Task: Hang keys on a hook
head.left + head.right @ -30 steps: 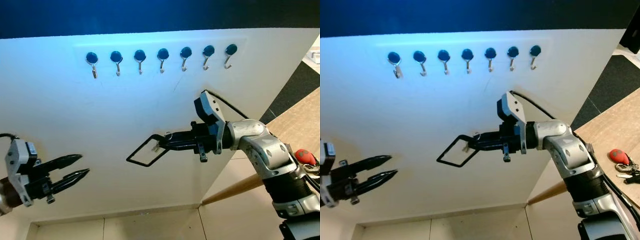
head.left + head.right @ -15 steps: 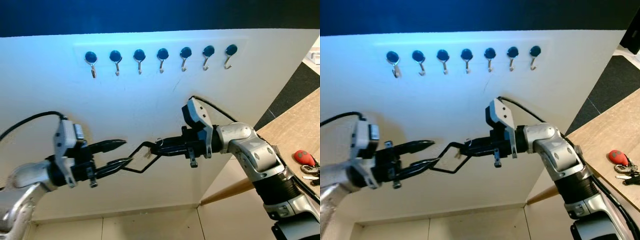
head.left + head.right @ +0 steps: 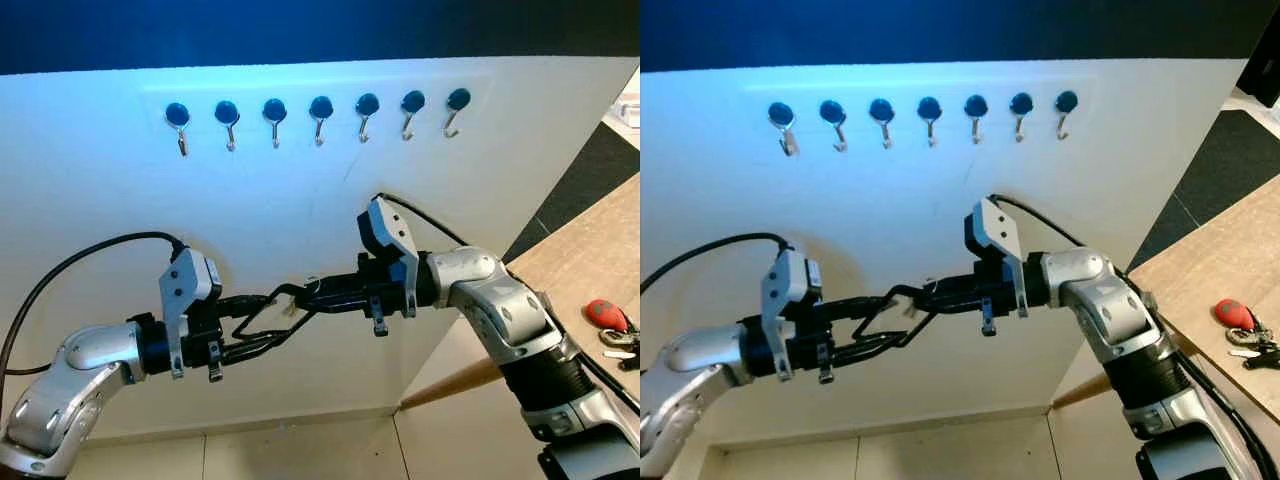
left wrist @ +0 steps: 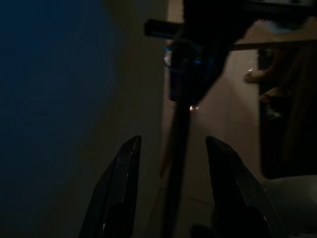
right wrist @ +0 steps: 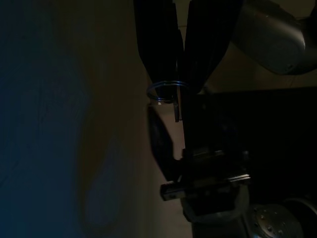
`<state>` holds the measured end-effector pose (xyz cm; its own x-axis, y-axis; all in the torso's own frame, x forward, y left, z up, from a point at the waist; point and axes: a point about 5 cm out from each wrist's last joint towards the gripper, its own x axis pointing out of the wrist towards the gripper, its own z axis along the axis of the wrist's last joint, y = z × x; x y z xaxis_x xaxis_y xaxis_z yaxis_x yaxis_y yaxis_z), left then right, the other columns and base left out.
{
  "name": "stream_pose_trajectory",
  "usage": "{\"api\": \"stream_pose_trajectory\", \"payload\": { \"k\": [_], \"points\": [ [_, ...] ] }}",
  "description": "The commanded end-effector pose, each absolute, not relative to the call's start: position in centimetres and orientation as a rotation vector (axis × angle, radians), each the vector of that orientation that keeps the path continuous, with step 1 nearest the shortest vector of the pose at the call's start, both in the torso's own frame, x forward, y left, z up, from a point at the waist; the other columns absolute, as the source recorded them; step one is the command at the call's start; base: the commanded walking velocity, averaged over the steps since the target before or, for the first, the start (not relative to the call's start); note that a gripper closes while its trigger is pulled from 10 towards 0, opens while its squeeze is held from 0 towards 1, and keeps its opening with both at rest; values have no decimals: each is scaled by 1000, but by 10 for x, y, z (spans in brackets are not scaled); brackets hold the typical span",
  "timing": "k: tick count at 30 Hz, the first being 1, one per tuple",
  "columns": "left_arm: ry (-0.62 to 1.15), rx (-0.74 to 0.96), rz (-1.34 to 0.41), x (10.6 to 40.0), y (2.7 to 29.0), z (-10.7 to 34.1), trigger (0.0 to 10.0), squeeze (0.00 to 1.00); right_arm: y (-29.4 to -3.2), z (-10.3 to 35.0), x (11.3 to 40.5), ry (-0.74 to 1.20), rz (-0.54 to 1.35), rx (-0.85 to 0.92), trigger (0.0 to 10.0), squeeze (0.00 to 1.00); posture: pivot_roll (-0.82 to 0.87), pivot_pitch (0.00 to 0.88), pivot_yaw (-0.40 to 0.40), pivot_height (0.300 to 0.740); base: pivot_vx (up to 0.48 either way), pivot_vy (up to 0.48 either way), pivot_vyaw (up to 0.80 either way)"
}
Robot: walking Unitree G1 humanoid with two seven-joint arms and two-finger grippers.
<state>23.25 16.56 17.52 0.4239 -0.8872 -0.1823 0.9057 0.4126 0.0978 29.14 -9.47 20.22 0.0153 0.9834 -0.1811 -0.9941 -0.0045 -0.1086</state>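
A red fob (image 3: 606, 313) lies on the wooden counter (image 3: 590, 240).

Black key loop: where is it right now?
The black key loop hangs mid-air in front of the white wall, below the hook row, pinched by the right gripper, the left gripper around it.

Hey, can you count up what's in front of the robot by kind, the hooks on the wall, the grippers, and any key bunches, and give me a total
Wall hooks with blue caps: 7
Grippers, left gripper and right gripper: 2
Black loop keyring held between them: 1
Key bunch with red fob on the wooden surface: 1
Total: 11
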Motion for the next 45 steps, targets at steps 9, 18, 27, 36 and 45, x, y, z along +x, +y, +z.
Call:
{"api": "stream_pose_trajectory", "payload": {
  "k": [9, 18, 27, 36, 45],
  "points": [
    [130, 189, -1117, 241, 147, 167, 10000, 0, -93, 201, 290, 47, 1554, -233, 10000, 0, -2, 57, -12, 740, 0, 0, 0],
    [140, 158, -1180, 237, 143, 168, 0, 0, -94, 201, 291, 48, 1541, -238, 10000, 0, -11, 57, -7, 740, 0, 0, 0],
    [134, 143, -1205, 234, 146, 172, 0, 0, -94, 200, 291, 49, 1534, -238, 10000, 0, -9, 57, -4, 740, 0, 0, 0],
    [129, 133, -1201, 235, 147, 175, 0, 0, -93, 199, 292, 47, 1520, -239, 10000, 0, -9, 60, -3, 740, 0, 0, 0],
    [118, 123, -1200, 236, 146, 176, 0, 0, -93, 199, 297, 29, 1470, -246, 10000, 0, -10, 57, -2, 740, 0, 0, 0]
  ]
}}
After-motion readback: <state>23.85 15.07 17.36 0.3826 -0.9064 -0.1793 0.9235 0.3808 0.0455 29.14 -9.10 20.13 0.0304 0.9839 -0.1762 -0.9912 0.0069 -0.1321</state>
